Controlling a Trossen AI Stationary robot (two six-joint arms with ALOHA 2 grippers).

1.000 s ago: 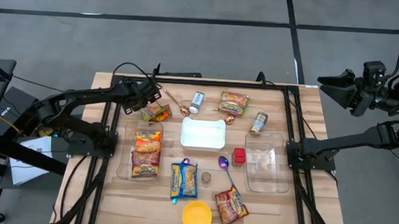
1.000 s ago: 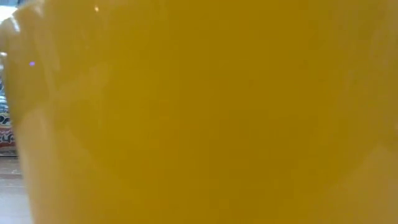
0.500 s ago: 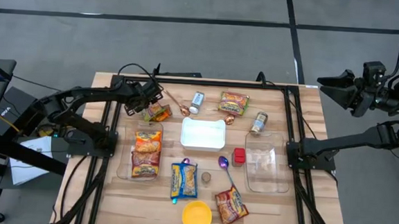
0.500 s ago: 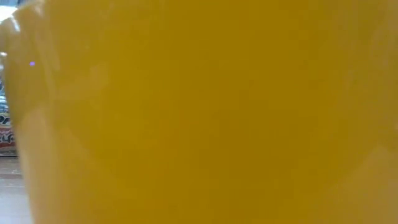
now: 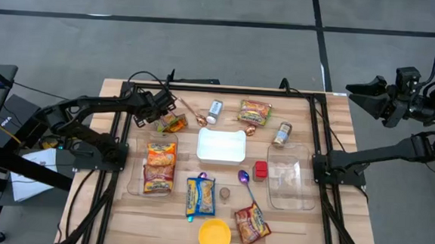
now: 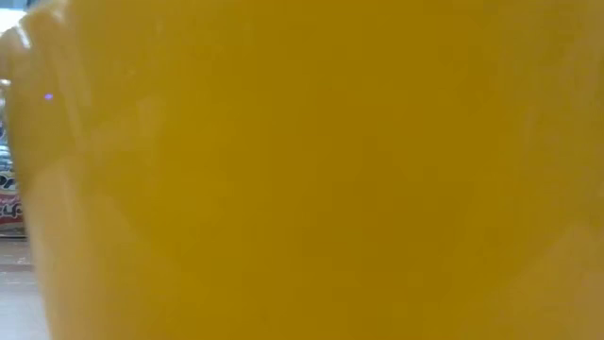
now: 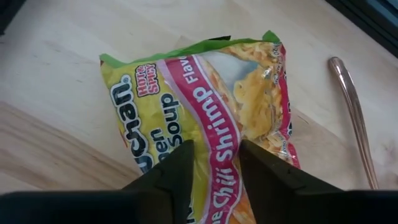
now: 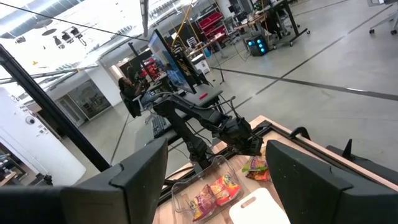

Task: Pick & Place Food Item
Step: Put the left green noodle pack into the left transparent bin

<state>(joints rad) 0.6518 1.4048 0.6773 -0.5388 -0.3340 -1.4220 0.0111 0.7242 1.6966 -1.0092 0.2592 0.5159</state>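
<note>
The low view is filled almost wholly by the yellow bowl (image 6: 311, 179), which hides the table behind it; only a sliver of a printed packet (image 6: 8, 194) shows beside the bowl, too little to read. In the left wrist view the ramen packet (image 7: 205, 118) runs off the picture's edge with the fingers (image 7: 171, 180) covering part of its print, and the copper spoon (image 7: 354, 106) beside the packet is cut off too. In the high view the left gripper (image 5: 160, 108) covers part of that packet, so the gap still left between the closing fingers is hard to confirm there.

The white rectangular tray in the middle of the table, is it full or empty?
Empty. In the high view the white rectangular tray shows only its bare white bottom, with nothing inside.
</note>
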